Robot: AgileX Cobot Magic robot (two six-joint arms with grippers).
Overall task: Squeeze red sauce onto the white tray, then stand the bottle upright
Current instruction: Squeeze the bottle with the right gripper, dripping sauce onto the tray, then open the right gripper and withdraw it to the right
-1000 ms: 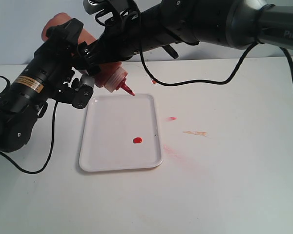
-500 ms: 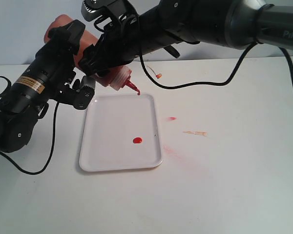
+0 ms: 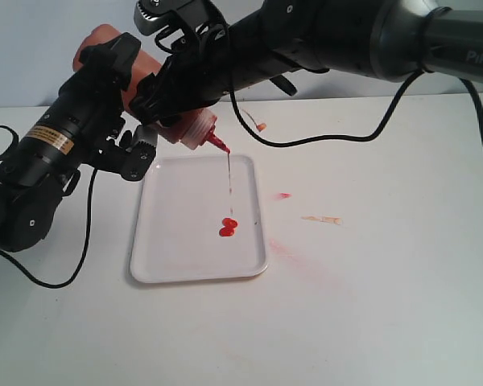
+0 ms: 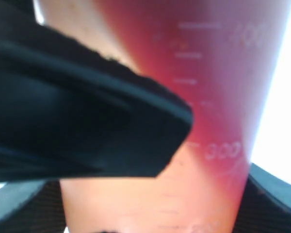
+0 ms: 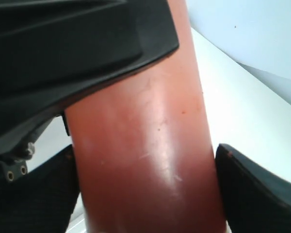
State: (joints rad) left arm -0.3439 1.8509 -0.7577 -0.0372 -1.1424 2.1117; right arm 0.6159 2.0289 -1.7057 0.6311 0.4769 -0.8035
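Observation:
The bottle (image 3: 189, 129) hangs tilted over the far end of the white tray (image 3: 177, 241), its red nozzle (image 3: 217, 143) pointing down and right. A thin stream of red sauce (image 3: 229, 189) falls from the nozzle onto a double blob of red sauce (image 3: 228, 227) on the tray. My left gripper (image 3: 133, 121) is shut on the bottle's body; the bottle (image 4: 203, 111) fills the left wrist view. My right gripper (image 3: 173, 100) is shut on the bottle too, and the bottle (image 5: 145, 160) sits between its fingers (image 5: 252, 189). The cap strap (image 3: 253, 125) dangles to the right.
Faint red smears (image 3: 283, 195) and a pale streak (image 3: 322, 219) mark the table right of the tray. Black cables (image 3: 330, 137) trail across the back of the table and another loops at the left (image 3: 56, 281).
A thin stream now runs from the nozzle, and a second blob has joined the first on the tray. Since a second ago the bottle has shifted slightly right.

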